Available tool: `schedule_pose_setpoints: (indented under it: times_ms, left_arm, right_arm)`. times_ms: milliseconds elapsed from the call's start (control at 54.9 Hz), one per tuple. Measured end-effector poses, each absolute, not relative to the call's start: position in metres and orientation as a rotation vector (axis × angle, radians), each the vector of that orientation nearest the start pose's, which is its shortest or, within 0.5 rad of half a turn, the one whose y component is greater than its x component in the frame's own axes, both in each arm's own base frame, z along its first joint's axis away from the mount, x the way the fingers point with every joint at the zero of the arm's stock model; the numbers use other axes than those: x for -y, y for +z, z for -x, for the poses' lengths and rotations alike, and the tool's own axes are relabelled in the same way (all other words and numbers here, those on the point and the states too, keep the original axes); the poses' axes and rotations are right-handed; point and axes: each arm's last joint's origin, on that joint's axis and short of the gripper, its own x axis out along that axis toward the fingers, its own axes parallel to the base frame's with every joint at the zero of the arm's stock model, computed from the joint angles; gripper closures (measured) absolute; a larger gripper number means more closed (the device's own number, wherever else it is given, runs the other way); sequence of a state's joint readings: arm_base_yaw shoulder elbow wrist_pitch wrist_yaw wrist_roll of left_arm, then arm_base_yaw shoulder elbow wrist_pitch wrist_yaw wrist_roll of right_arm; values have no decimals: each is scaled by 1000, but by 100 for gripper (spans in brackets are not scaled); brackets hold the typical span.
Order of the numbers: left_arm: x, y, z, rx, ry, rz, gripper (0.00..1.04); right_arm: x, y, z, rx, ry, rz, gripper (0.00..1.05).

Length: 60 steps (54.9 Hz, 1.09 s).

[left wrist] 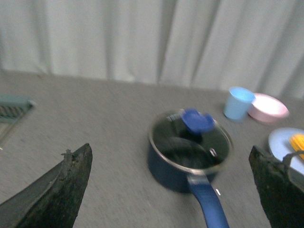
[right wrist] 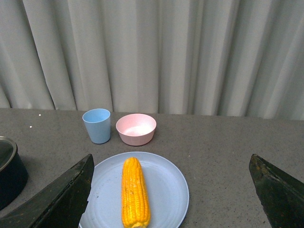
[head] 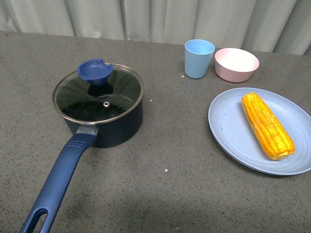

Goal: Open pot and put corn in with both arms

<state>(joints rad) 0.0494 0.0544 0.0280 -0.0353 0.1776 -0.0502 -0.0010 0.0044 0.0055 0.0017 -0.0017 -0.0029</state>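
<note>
Wide and empty, the left claw [left wrist: 170,148] and right claw [right wrist: 171,156] are held. The yellow corn cob [head: 267,126] is seen right of the lidded navy saucepan [head: 119,128]. If the blue knob [head: 95,72] is pinched off-centre, the glass lid [head: 116,92] could be dropped.

open table [head: 175,160] between pot [head: 104,121] and plate [head: 228,121], cup [head: 198,58] behind

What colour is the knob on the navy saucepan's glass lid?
Blue. The round lid knob shows best in the front view.
</note>
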Motion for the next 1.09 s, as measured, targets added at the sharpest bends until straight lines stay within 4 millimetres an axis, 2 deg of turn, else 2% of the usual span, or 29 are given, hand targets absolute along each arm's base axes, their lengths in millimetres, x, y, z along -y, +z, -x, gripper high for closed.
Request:
schedule_pose_setpoints:
  times_ms: [91, 218, 328, 455, 564, 692, 910, 1092]
  left_arm:
    - [2, 161, -108, -134, -186, 126, 6]
    - [13, 167, -127, -109, -183, 147, 6]
    - [27, 175, -154, -79, -201, 153, 6]
    - [44, 177, -197, -63, -222, 158, 6]
    - [64, 168, -232, -86, -251, 161, 6]
    - [84, 149, -261, -155, -276, 160, 6]
    - [108, 128, -289, -205, -289, 144, 6]
    - [109, 113, -317, -207, -236, 96, 6]
  right_arm:
    - [0, 165, -98, 3, 1, 3, 9]
    - [0, 165, -98, 3, 1, 3, 9]
    - [0, 165, -98, 3, 1, 3, 9]
    - [0, 165, -98, 3, 1, 3, 9]
    - [0, 165, -98, 3, 1, 3, 9]
    - [0, 165, -98, 3, 1, 3, 9]
    - [0, 165, -98, 3, 1, 3, 9]
    - [0, 165, -98, 3, 1, 3, 9]
